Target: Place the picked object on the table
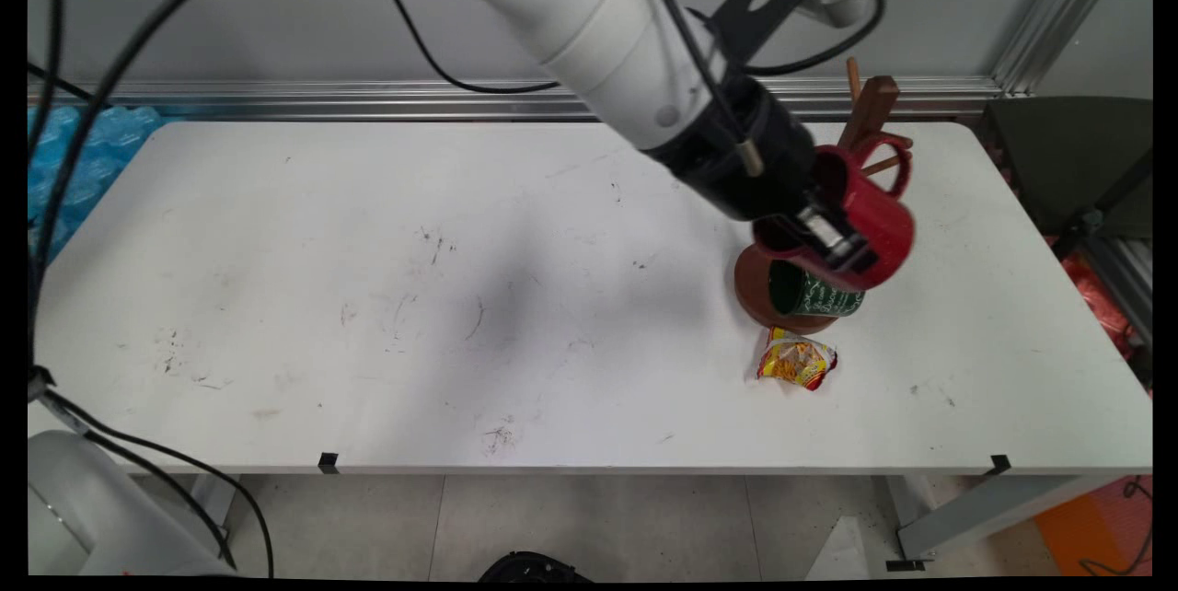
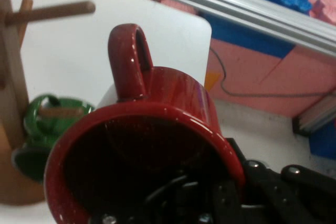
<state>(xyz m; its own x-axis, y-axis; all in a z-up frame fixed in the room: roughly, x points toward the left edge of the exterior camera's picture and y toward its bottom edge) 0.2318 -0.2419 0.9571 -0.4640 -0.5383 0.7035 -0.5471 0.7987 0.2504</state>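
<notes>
My gripper (image 1: pixel 833 241) is shut on a red mug (image 1: pixel 874 215), gripping its rim wall with one finger inside and one outside. The mug is held tilted in the air, its handle (image 1: pixel 895 158) pointing up and away, right beside a wooden mug tree (image 1: pixel 870 108). In the hand view the red mug (image 2: pixel 157 129) fills the middle, with its open mouth toward the camera over my gripper (image 2: pixel 210 203). A bare wooden peg (image 2: pixel 50 11) sticks out of the tree's post (image 2: pixel 13 93) at the upper left. A green mug (image 1: pixel 814 295) hangs low on the tree, just under the red one.
The tree's round brown base (image 1: pixel 750 287) stands at the table's right part. A yellow and red snack packet (image 1: pixel 797 362) lies just in front of it. The table's right edge (image 1: pixel 1058 232) is near, with an aluminium rail (image 1: pixel 276 98) along the back.
</notes>
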